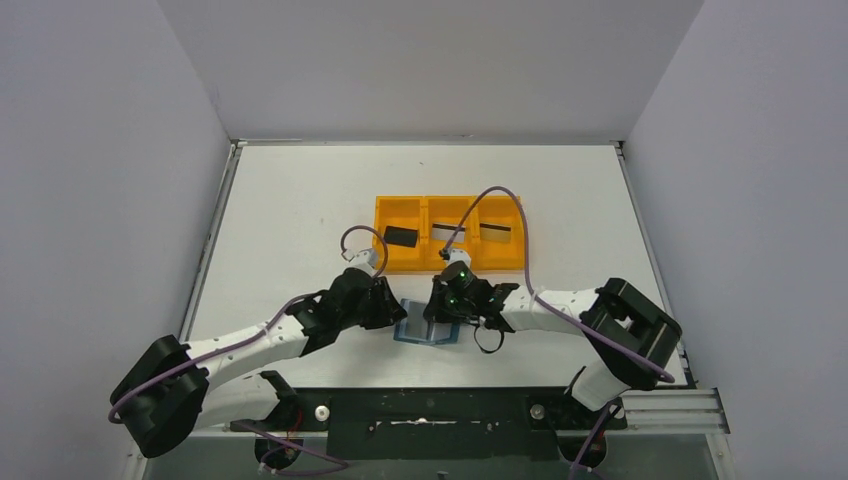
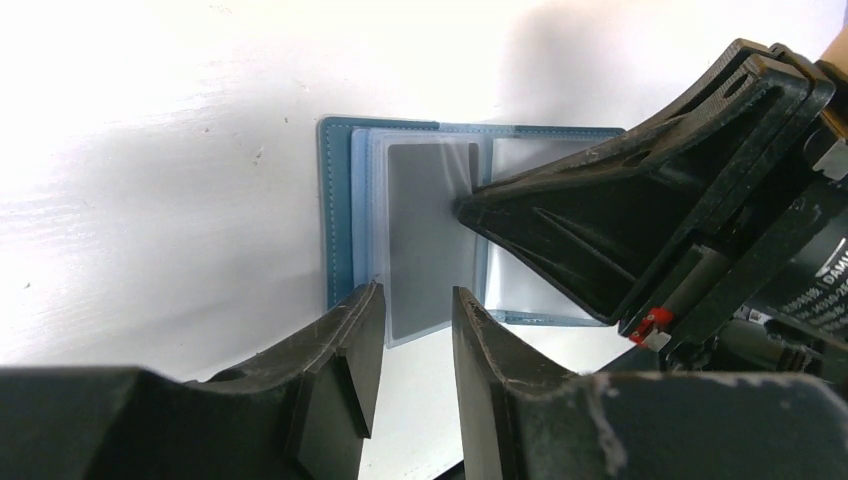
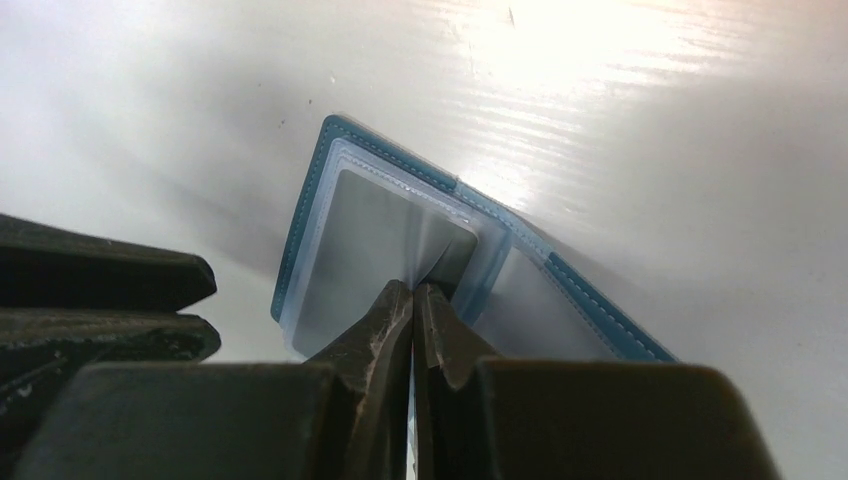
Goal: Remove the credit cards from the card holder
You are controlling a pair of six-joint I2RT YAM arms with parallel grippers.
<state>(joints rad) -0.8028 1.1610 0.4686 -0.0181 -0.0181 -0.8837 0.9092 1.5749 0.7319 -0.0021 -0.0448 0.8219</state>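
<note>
- Surface: white table (image 1: 300, 200), matte, a few small scuffs; glare patch in R wrist view. Pale grey walls on 3 sides.
- card holder (image 1: 428, 332) lies open flat on the table near the front edge, btwn the two grippers, just in front of the orange tray (image 1: 400, 265). Teal outer rim, clear sleeves inside.
- grey card (image 2: 430, 230) sits in the top sleeve.
- L gripper (image 2: 415, 300): fingers a little apart, table showing thru the gap; sleeve's near edge sits at that gap, nothing visibly clamped.
- R gripper (image 3: 412, 290): fingers pressed almost together, nipping the sleeve edge, which lifts toward the tips. Can't tell if the card itself is caught.
- Tray: black card (image 1: 400, 237) in L compartment, gold card w/ dark stripe (image 1: 494, 233) in R compartment; mid compartment partly hidden by cable.
</note>
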